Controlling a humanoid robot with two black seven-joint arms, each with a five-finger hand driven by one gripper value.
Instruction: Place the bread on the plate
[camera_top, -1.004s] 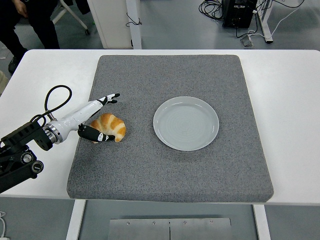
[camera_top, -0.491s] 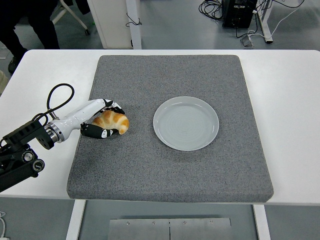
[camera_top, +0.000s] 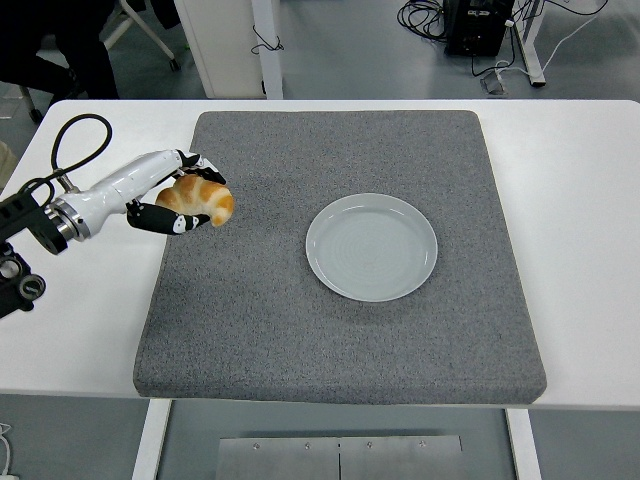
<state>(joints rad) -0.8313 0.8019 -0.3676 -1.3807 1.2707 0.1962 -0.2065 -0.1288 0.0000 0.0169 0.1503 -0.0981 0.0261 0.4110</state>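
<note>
The left hand (camera_top: 172, 198) is closed around the bread (camera_top: 197, 198), a golden croissant, with fingers (camera_top: 200, 166) curled over its top and the thumb under its near side. The bread seems lifted clear of the grey mat (camera_top: 340, 300), though the gap is hard to judge, over the mat's left edge near the far left corner. The plate (camera_top: 371, 246) sits well apart, on the mat's middle.
</note>
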